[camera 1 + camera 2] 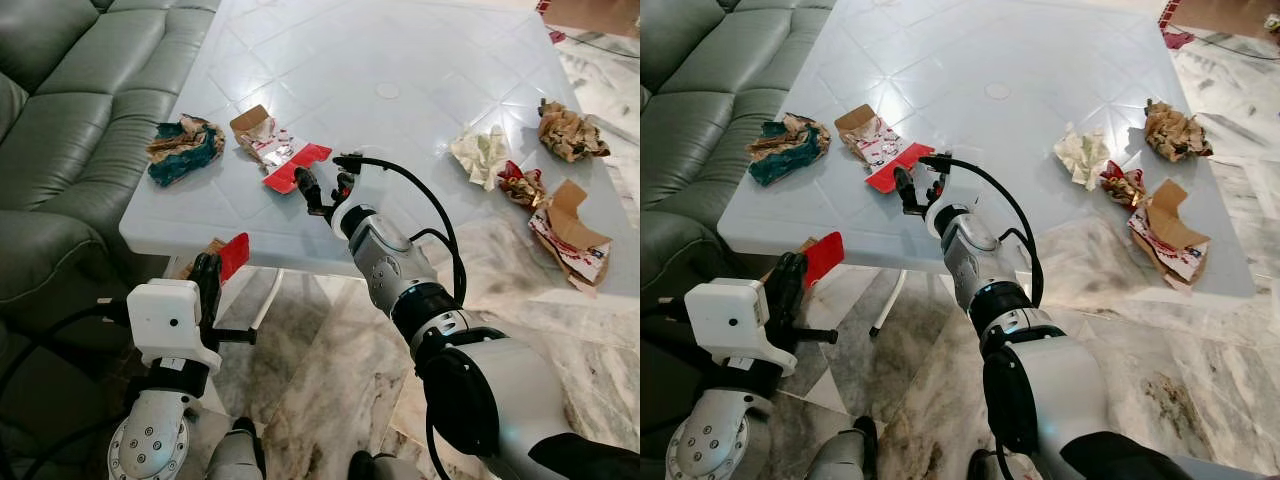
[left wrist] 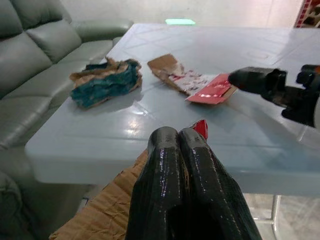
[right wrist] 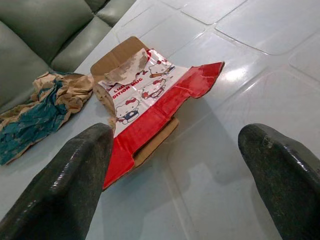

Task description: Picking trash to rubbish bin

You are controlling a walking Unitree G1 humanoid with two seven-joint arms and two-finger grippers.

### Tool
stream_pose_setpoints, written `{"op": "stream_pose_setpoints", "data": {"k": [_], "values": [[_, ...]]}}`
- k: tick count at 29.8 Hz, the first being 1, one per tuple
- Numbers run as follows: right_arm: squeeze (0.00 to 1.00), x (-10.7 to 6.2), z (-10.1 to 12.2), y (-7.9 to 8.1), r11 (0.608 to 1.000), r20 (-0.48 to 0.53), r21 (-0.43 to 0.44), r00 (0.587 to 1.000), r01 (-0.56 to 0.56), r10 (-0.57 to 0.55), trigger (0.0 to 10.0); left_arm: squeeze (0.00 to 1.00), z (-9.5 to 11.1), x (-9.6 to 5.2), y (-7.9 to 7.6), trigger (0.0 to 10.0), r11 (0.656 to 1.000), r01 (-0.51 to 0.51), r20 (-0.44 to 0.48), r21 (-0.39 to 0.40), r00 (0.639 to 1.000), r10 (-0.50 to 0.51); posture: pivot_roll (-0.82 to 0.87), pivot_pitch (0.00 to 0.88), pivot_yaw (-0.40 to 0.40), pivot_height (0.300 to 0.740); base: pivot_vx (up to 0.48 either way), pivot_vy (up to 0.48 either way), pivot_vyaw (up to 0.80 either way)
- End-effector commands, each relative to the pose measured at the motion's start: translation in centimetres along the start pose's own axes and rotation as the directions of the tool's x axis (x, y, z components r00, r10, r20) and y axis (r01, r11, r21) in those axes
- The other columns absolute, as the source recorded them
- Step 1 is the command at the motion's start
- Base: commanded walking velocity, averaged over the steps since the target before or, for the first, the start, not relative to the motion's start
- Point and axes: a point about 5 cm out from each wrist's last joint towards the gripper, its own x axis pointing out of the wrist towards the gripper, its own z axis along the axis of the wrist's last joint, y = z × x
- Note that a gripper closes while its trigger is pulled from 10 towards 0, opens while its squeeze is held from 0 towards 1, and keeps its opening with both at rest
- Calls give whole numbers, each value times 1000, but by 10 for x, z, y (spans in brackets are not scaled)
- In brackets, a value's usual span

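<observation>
A flattened red and white carton (image 1: 283,155) lies on the pale blue table (image 1: 400,70) near its front edge. Just in front of the carton, low over the tabletop, my right gripper (image 1: 325,190) stands open; in the right wrist view the carton (image 3: 150,95) lies just ahead of the left finger. Just in front of the table's front corner, above the height of its top, my left gripper (image 1: 210,275) is shut on a piece of red and brown cardboard (image 1: 235,253), whose red tip (image 2: 201,127) pokes out past the closed fingers (image 2: 165,150). A crumpled teal and brown paper (image 1: 183,148) sits at the table's left edge.
More trash lies on the table's right side: a white crumpled paper (image 1: 483,155), a red and gold wrapper (image 1: 523,185), a brown paper ball (image 1: 570,130) and a torn carton (image 1: 570,235). A grey-green sofa (image 1: 70,100) borders the table's left. Marble floor (image 1: 320,350) lies below.
</observation>
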Motion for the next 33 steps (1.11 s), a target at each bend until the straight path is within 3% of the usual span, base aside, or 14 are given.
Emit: {"op": "stream_pose_setpoints", "data": {"k": [1, 14, 18, 24, 26, 27, 28, 30, 31, 33], "values": [[0, 2, -4, 6, 999, -33, 46, 999, -24, 25, 10000, 0, 5, -5, -2, 0, 1000, 13, 0, -7, 1000, -13, 284, 268, -98, 740, 0, 0, 0], [0, 6, -9, 29, 971, -58, 206, 989, -120, 135, 10000, 0, 11, -12, -11, 0, 997, 63, -5, -44, 998, -63, 315, 285, -104, 740, 0, 0, 0], [0, 6, -17, 45, 947, -75, 276, 979, -164, 191, 10000, 0, 12, -13, -11, 0, 997, 70, -14, -41, 997, -71, 318, 287, -102, 740, 0, 0, 0], [0, 7, -18, 53, 942, -72, 270, 971, -201, 228, 10000, 0, 11, -11, -12, 0, 996, 75, -21, -45, 997, -76, 310, 275, -102, 740, 0, 0, 0], [0, 8, -8, 47, 972, -44, 117, 976, -206, 212, 10000, 0, 14, -1, -14, 0, 996, 85, 11, -30, 996, -85, 283, 243, -100, 740, 0, 0, 0], [0, 8, -8, 47, 972, -44, 117, 976, -206, 212, 10000, 0, 14, -1, -14, 0, 996, 85, 11, -30, 996, -85, 283, 243, -100, 740, 0, 0, 0], [0, 7, 5, 31, 979, 3, -78, 981, -191, 192, 10000, 0, 20, 10, -11, 0, 998, 70, 59, -8, 996, -69, 270, 226, -99, 740, 0, 0, 0], [0, 5, 11, 23, 976, 24, -128, 983, -176, 181, 10000, 0, 21, 16, -9, 0, 998, 60, 74, -1, 995, -60, 242, 202, -95, 740, 0, 0, 0], [0, 2, 18, 8, 972, 55, -178, 985, -152, 164, 10000, 0, 22, 25, -5, 0, 999, 51, 96, 3, 994, -51, 210, 176, -92, 740, 0, 0, 0], [0, 0, 22, 2, 970, 68, -198, 985, -141, 157, 10000, 0, 23, 29, -3, 0, 999, 49, 107, 4, 993, -49, 210, 176, -92, 740, 0, 0, 0]]}}
